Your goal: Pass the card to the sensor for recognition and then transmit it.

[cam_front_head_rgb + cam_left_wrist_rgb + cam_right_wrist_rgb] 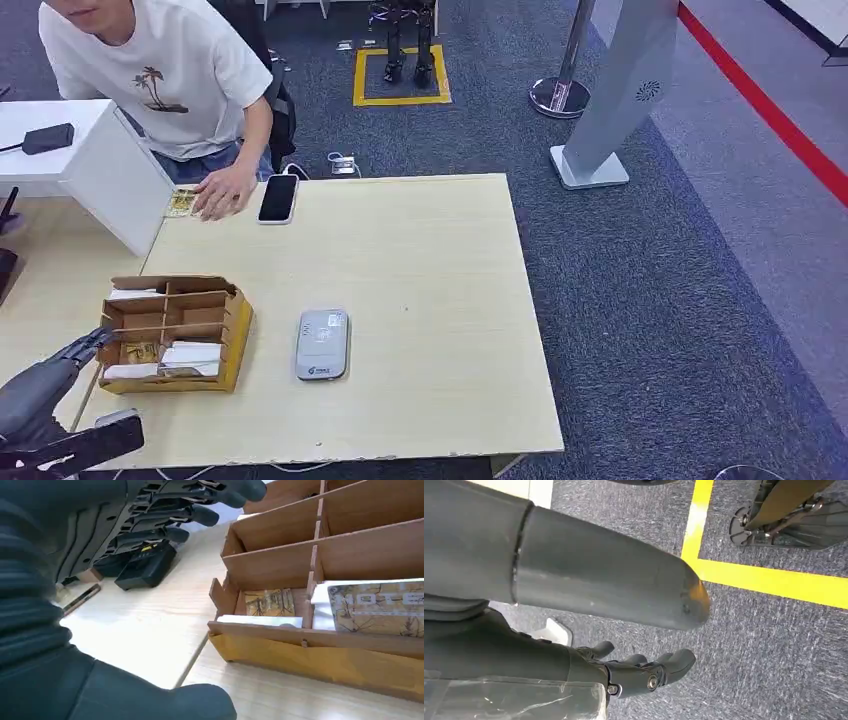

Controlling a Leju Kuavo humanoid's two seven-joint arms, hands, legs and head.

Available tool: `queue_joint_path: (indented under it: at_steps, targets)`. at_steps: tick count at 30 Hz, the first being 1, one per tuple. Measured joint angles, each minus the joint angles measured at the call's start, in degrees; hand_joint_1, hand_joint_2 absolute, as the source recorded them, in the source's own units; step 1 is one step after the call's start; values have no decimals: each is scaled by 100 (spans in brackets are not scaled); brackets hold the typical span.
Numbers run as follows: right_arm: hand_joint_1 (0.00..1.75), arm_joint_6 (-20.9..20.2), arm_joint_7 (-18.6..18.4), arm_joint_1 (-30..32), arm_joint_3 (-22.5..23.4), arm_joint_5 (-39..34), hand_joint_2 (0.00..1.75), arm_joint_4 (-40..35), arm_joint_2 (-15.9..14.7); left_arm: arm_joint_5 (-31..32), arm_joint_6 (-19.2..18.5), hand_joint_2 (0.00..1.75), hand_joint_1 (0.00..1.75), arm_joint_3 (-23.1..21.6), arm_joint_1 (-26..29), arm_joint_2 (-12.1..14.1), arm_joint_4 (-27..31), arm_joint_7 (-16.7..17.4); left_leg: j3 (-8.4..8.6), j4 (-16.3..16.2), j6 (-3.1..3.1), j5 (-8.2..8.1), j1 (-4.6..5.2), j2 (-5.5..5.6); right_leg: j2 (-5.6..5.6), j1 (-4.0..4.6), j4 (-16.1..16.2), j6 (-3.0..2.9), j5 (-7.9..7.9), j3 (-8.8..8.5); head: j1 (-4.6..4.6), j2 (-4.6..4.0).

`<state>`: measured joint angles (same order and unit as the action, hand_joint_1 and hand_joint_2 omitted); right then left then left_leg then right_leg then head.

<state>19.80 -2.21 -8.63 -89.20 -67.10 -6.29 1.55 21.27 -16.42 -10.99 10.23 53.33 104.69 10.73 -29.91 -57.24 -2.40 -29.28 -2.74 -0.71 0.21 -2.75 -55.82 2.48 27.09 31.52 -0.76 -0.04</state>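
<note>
A cardboard organizer box with several compartments stands on the left of the table. Patterned cards lie in its near compartments, one larger card beside them. My left hand hovers just left of the box, fingers spread and thumb apart, holding nothing. The grey card sensor lies flat to the right of the box. My right hand hangs over the carpet and holds nothing.
A person at the far edge rests a hand by another card. A black phone lies beside it. A white box stands at the far left. A black device sits near my left hand.
</note>
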Motion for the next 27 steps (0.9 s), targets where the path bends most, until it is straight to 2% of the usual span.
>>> queue_joint_path:
  at_steps: [27]
  targets:
    - [0,7,-48,-20,0,173,0,0,0,-184,-468,175,0,146,-246,26,-249,55,0,0,0,0,-1,0,0,0,0,0,0,0,0,0]
